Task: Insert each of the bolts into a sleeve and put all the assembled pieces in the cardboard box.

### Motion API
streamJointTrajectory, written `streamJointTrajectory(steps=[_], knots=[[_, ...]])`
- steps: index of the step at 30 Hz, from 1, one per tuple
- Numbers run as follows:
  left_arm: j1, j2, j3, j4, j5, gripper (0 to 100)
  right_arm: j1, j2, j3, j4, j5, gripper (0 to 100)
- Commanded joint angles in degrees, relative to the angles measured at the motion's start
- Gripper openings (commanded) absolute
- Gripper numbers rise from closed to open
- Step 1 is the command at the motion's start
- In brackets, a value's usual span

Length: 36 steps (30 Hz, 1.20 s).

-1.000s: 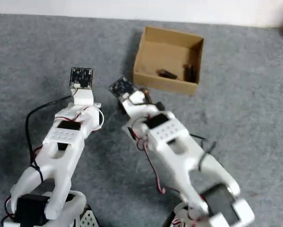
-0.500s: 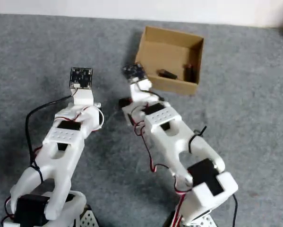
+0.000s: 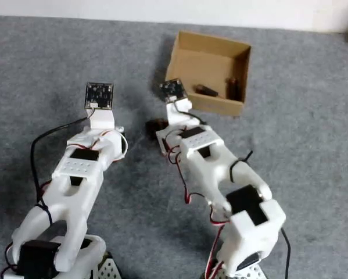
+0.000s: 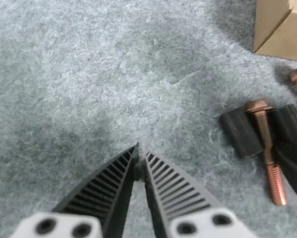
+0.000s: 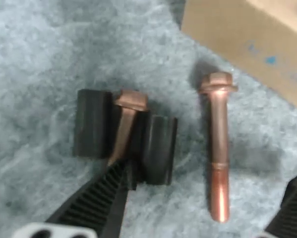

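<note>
Two black sleeves [image 5: 91,124] [image 5: 160,148] lie side by side on the grey carpet, with a copper bolt [image 5: 126,124] resting across the gap between them. A second copper bolt [image 5: 218,148] lies loose beside them, near the cardboard box [image 5: 257,44]. My right gripper [image 5: 211,172] hangs open just above them; one finger [image 5: 103,198] sits over the sleeves and the loose bolt lies between the jaws. My left gripper [image 4: 140,153] is shut and empty over bare carpet, with the sleeves [image 4: 240,134] and bolt [image 4: 265,148] off to its side.
The cardboard box [image 3: 176,64] stands just beyond the right arm [image 3: 203,151] and holds two dark assembled pieces [image 3: 205,90] [image 3: 235,90]. The left arm [image 3: 86,163] stretches over open carpet to the left. A dark sleeve [image 3: 158,126] shows beside the right wrist.
The right arm has swung toward the box and its wrist has moved forward over the sleeves and bolts. The left arm has stayed still.
</note>
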<state>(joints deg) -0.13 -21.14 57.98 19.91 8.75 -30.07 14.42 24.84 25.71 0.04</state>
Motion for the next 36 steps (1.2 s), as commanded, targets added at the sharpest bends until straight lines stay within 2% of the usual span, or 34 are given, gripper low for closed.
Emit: streamJointTrajectory(steps=[1, 10, 12, 16, 17, 19, 25, 29, 36], knots=[[-0.13, -0.4, -2.77, -1.05, 0.18, 1, -0.57, 1.89, -4.79, 2.33, -0.53, 41.0], [-0.13, -0.4, -2.77, -1.05, 0.18, 1, -1.36, 6.02, -10.86, 9.63, -0.53, 38.8], [-0.13, -0.4, -2.77, -1.05, 0.18, 1, -1.45, 5.93, -10.59, 9.71, -1.49, 30.3], [-0.13, -0.4, -2.68, -1.05, 0.18, 1, -1.01, 5.93, -10.68, 9.71, -7.91, 2.0], [-0.13, -0.4, -2.68, -1.05, 0.18, 1, -0.57, 5.93, -10.51, 9.71, -8.53, 0.0], [-0.22, -0.4, -2.68, -1.05, 0.18, 1, -0.04, 5.85, -10.51, 10.07, -9.32, 2.6], [-0.22, -0.4, -2.68, -1.05, 0.18, 1, -0.22, 4.62, -10.77, 15.34, -7.38, 0.5], [-0.22, -0.4, -2.68, -1.05, 0.18, 1, -0.22, -3.03, -9.8, 15.34, -7.3, 0.5], [-0.22, -0.4, -2.77, -1.05, 0.18, 1, 0.13, -19.65, 1.19, 15.08, -7.21, 0.5]])
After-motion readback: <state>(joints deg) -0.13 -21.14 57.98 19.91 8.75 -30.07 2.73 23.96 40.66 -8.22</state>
